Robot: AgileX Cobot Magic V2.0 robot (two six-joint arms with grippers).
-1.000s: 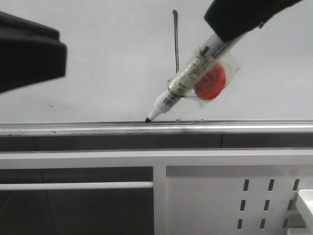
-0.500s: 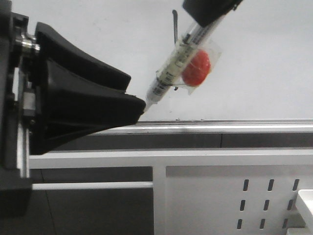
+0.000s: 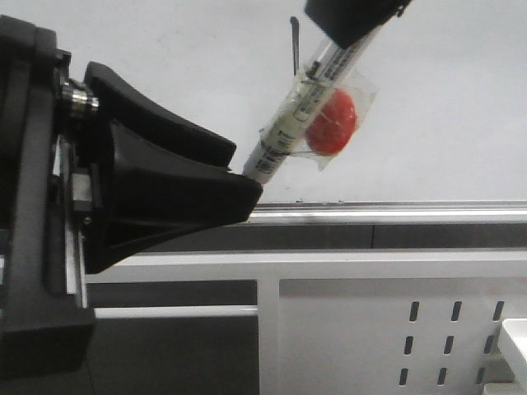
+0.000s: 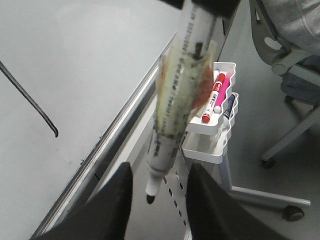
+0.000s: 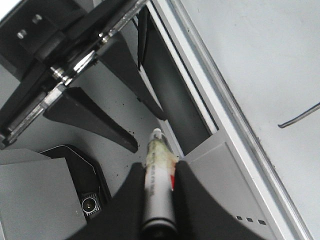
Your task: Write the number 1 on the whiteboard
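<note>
Front view: right gripper (image 3: 350, 37) clamps the marker (image 3: 300, 107); the number 1 (image 3: 295, 49) stands on the whiteboard (image 3: 165, 66) just beside it. Left wrist view: left gripper (image 4: 155, 192) spread, marker tip between its fingers; chair (image 4: 290, 60) beyond. Right wrist view: silver rail (image 5: 220, 115) crosses beyond the marker.

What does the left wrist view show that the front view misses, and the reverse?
Only the left wrist view shows the marker's black tip and a white rack holding spare pens. Only the front view shows the red piece on the marker clearly and the slotted white panel. Both show the marker held by the right hand, the black stroke on the whiteboard, and the open left hand near it.
</note>
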